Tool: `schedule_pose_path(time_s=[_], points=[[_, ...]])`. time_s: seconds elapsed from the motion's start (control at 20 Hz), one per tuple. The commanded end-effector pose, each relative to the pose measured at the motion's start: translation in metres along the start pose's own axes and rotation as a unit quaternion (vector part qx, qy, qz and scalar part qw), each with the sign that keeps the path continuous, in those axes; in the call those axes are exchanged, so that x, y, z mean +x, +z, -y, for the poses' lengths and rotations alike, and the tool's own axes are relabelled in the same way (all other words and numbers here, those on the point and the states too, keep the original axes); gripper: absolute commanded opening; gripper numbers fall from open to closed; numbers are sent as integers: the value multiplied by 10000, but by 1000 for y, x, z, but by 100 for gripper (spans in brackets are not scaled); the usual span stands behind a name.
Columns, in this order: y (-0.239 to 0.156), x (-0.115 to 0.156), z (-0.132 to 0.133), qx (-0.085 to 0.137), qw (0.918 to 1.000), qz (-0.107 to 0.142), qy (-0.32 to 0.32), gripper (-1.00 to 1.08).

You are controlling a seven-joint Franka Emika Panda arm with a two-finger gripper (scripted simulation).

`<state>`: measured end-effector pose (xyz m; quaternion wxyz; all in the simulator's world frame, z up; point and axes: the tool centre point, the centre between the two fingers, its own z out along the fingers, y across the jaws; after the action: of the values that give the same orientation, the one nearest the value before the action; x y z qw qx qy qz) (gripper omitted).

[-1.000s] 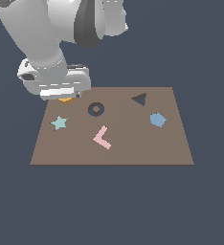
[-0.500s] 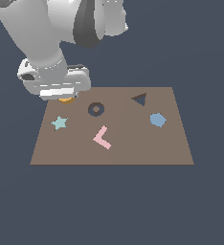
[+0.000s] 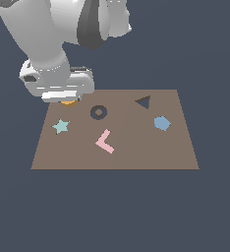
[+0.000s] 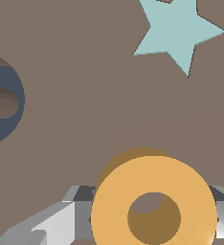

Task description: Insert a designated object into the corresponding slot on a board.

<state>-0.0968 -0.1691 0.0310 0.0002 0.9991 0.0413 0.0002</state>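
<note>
Orange ring gripped between the fingers of the hand, closed on it from both sides, hole facing up toward the wrist camera. Seems lifted clear of the board, though height hard to fix. Slot close beside the hand, toward the exterior view's right; teal star just in front of the hand and nearer the camera. Farther out, pink L-shape, then dark triangle recess and blue pentagon.

Risk ahead: ring lowered off-centre over the slot, catching on the brown centre post or the rim and tilting, perhaps slipping from a grasp on its curved sides.

Exterior view: nearly hides the ring under the hand, only an orange sliver showing, but lays out the whole board. Wrist view: shows the grasp and ring plainly, with only an edge of the slot and the star.
</note>
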Motion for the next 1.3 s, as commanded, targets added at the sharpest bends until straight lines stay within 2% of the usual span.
schedule_pose_path(time_s=[0.0, 0.35, 0.65, 0.9, 1.25], points=[[0, 0, 3, 0, 9999, -2, 106, -100], [-2, 2, 19, 0, 9980, -1, 633, -100], [-3, 7, 38, 0, 9914, -1, 1306, -100], [-5, 15, 58, 0, 9795, 0, 2016, -100], [-7, 31, 82, 1, 9546, 1, 2980, -100]])
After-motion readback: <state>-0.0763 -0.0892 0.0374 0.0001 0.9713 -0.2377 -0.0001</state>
